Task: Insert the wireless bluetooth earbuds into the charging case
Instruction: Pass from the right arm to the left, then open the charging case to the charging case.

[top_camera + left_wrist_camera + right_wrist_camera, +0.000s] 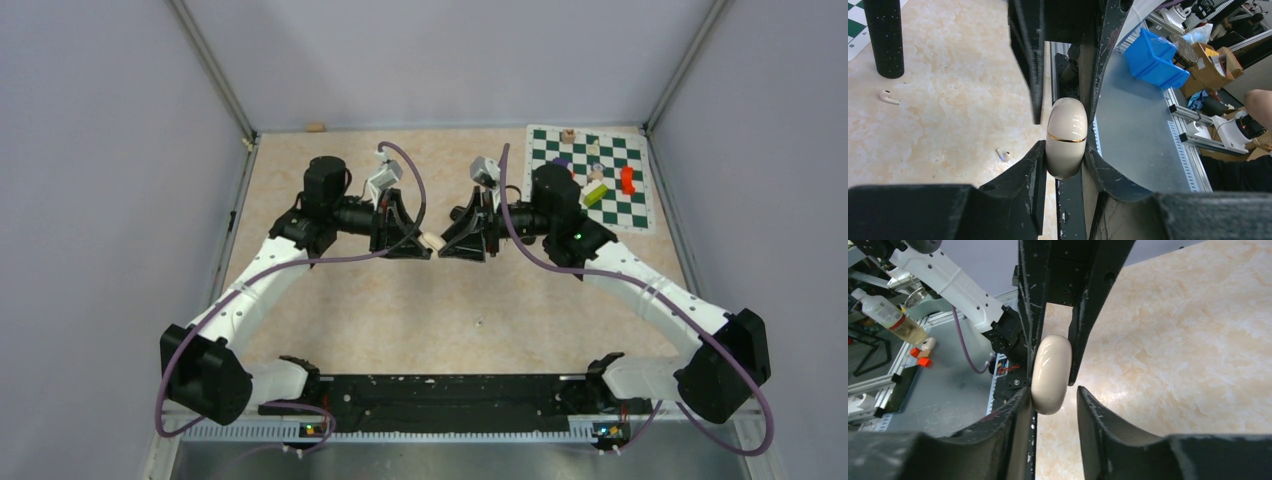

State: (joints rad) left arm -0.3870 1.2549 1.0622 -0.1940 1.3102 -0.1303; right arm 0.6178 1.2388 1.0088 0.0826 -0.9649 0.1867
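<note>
Top external view showed the left gripper (424, 243) and right gripper (446, 245) meeting tip to tip over the table (400, 300), with the case (434, 241) between them. Left wrist view showed the left gripper clenched on the closed case. Right gripper stood released around it, one finger touching, the other apart. One whitish earbud (1004, 155) lay on the table near the case, another earbud (889, 97) farther off
</note>
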